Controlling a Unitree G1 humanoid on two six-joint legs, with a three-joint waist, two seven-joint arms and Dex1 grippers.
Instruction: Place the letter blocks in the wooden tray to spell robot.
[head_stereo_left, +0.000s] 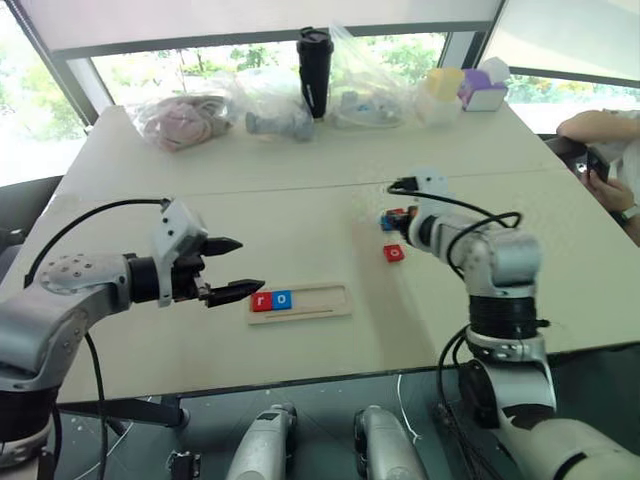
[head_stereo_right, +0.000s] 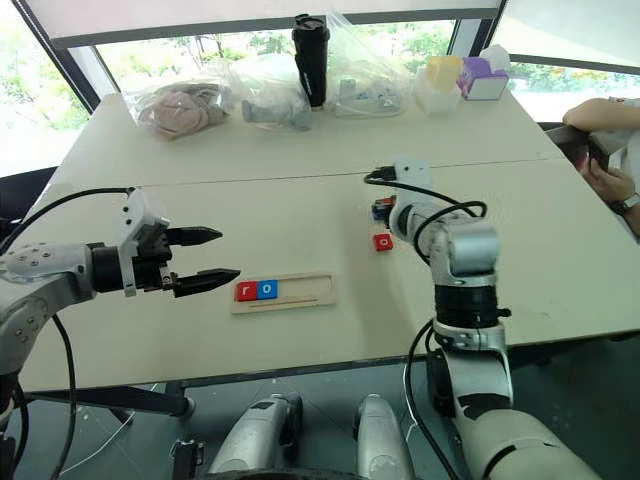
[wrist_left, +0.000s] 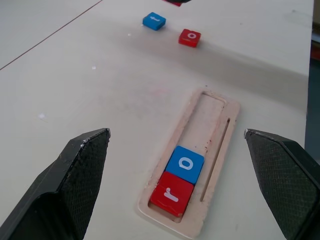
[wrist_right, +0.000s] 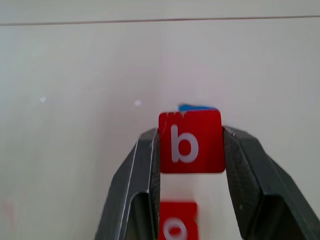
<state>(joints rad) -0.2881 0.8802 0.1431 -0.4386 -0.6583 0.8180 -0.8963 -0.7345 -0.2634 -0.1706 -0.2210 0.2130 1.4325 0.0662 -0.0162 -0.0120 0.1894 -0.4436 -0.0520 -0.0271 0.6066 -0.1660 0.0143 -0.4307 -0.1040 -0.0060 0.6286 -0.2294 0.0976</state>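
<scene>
Right tool (wrist_right: 190, 145) is pinching the red b block (wrist_right: 190, 141) edge to edge, letter facing the wrist camera and upright, block lifted off the table (head_stereo_left: 300, 180). Left tool (head_stereo_left: 232, 268) is spread wide, holding nothing, hovering just left of the wooden tray (head_stereo_left: 335, 302). Tray already has the red r block (head_stereo_left: 262, 301) and blue o block (head_stereo_left: 282, 298) seated at its left end, touching each other; the rest of the slot to the right is bare. The step in hand, as I read it, is setting b down on the table beside the loose red o and blue t. To seat it in the tray later: bring b in from above the bare part of the slot, keep it flat and square to the tray's long edges, lower it just beside the blue o so it drops into the recess rather than riding on the rim, then release. Come down slightly right of the o and avoid shoving r and o out of line. Keep the letter's orientation matched to r and o. Relative to the right tool, the tray sits lower left in the head views, well apart across bare table. The red o block (head_stereo_left: 394, 253) lies on the table directly under and just nearer than the held b; the blue t block (wrist_left: 154, 20) lies beside it, just beyond.
</scene>
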